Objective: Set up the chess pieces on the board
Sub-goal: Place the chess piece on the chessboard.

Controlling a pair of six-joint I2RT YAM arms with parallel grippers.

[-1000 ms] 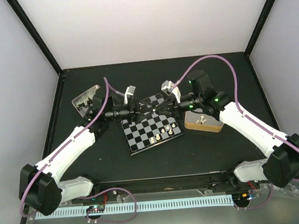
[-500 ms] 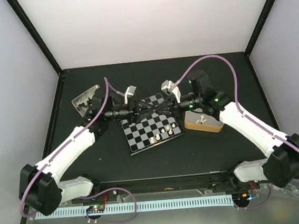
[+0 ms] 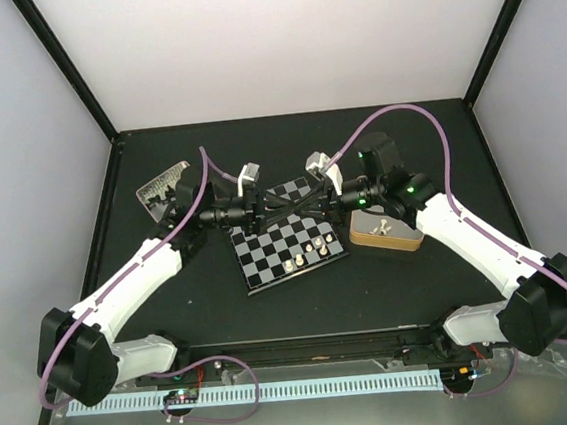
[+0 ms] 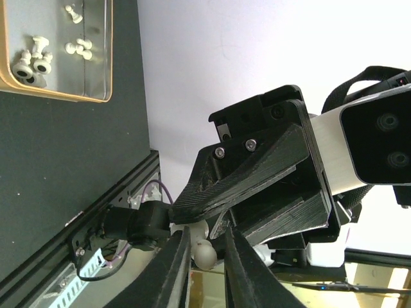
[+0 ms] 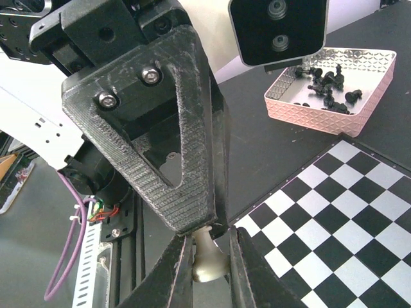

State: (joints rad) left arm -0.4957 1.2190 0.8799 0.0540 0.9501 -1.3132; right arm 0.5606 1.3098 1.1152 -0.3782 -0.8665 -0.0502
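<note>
Both grippers meet tip to tip above the far edge of the board (image 3: pixel 267 249). My right gripper (image 5: pixel 209 247) is shut on the base of a cream-white chess piece (image 5: pixel 207 263). The piece's round head (image 4: pixel 205 255) sits between the fingers of my left gripper (image 4: pixel 207 240), whose jaws stand a little wider than the head. In the top view the left gripper (image 3: pixel 281 210) and the right gripper (image 3: pixel 299 207) hide the piece. A few white pieces (image 3: pixel 312 250) stand on the board's near right squares.
A tan box (image 3: pixel 386 231) with loose white pieces (image 4: pixel 35 58) sits right of the board. A pinkish tray (image 5: pixel 302 109) with black pieces (image 5: pixel 324 83) sits at the far left (image 3: pixel 163 184). A black rail runs along the table's near edge.
My left gripper has edged slightly right towards the right gripper. The right arm and the pieces on the board have not moved.
</note>
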